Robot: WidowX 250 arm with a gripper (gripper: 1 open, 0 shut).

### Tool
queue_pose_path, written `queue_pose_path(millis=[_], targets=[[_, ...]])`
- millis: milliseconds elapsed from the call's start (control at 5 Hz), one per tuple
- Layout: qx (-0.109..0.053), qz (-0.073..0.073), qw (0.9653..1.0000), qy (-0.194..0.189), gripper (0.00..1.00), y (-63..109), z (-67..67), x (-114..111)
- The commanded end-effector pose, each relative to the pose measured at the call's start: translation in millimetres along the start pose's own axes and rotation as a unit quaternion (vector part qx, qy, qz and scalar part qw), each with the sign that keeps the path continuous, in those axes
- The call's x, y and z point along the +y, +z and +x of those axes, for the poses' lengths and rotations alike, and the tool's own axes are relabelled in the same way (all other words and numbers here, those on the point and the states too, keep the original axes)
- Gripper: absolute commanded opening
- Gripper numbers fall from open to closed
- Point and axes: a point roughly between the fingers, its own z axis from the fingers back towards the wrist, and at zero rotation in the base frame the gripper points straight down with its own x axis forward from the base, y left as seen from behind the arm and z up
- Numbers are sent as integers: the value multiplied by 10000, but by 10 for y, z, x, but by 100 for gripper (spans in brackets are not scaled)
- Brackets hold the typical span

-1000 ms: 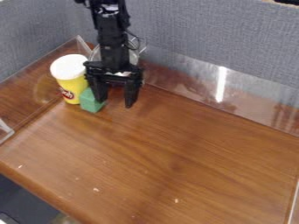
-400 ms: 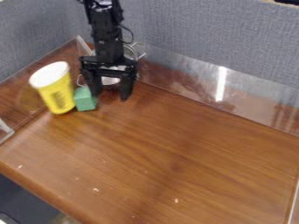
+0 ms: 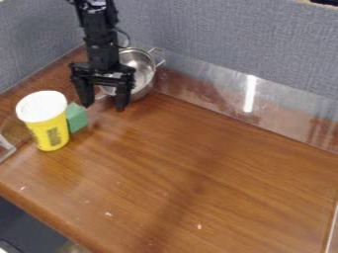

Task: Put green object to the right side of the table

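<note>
The green object [image 3: 78, 121] is a small cube on the table [image 3: 199, 168] at the left. A yellow cup with a white rim [image 3: 43, 119] stands against its left side and hides part of it. My gripper [image 3: 101, 100] points straight down just behind and to the right of the cube, and it is open with nothing between its black fingers. Its left finger [image 3: 82, 96] hangs close over the cube's back edge; I cannot tell whether they touch.
A shiny metal pot [image 3: 140, 67] sits behind the gripper near the back wall. Clear plastic walls [image 3: 251, 94] line the table's edges, with a grey partition behind them. Bare wood stretches across the middle and right.
The gripper has moved left, staying open. The yellow cup and the green cube have also shifted left and toward the front. The metal pot now shows behind the arm.
</note>
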Motion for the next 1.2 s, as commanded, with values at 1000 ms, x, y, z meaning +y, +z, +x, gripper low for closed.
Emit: queue_pose_path(millis=[1000], targets=[[-526,88,9976,439,100,422,-358,511]])
